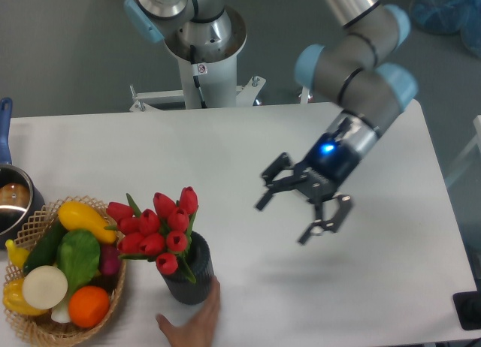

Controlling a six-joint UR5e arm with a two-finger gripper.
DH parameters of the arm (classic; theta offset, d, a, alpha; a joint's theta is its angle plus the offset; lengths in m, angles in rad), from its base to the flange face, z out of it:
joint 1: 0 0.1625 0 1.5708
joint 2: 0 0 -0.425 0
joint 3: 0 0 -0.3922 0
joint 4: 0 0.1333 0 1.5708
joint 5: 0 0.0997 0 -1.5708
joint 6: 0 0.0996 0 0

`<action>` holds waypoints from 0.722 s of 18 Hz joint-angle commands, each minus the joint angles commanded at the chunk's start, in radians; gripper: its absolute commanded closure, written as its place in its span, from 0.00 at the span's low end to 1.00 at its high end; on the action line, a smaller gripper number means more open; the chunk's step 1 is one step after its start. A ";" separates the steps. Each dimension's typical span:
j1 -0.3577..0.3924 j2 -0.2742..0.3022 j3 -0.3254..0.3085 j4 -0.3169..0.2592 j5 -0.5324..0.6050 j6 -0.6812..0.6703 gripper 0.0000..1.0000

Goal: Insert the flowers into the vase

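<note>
Red tulip buds mark the flowers (154, 227), which stand in the vase (189, 276) near the front edge of the table (225, 152), just right of the basket (37, 328) of vegetables. Their stems run down into the ribbed dark grey cylinder, so the bunch's long axis is close to upright, leaning left, with the buds spilling up and toward the basket. The vase itself stands upright. My gripper (302, 217) hangs over the table well to the right of the vase, fingers spread apart and holding nothing, pointing down and to the left. A person's hand (194, 323) reaches in from the bottom edge, its fingers touching the base of the vase. At the far left sits a metal pot (13, 200).
</note>
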 joint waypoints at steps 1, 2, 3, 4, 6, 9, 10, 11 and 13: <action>0.023 0.003 0.003 0.000 0.008 -0.003 0.00; 0.043 0.011 -0.001 0.003 0.043 -0.003 0.00; 0.063 0.023 -0.003 0.002 0.090 -0.005 0.00; 0.072 0.032 -0.003 0.002 0.144 -0.009 0.00; 0.084 0.041 -0.006 -0.002 0.262 -0.012 0.00; 0.126 0.087 -0.043 0.000 0.353 -0.006 0.00; 0.149 0.115 -0.060 -0.002 0.356 -0.006 0.00; 0.167 0.145 -0.081 -0.002 0.356 -0.002 0.00; 0.221 0.213 -0.128 -0.005 0.368 -0.003 0.00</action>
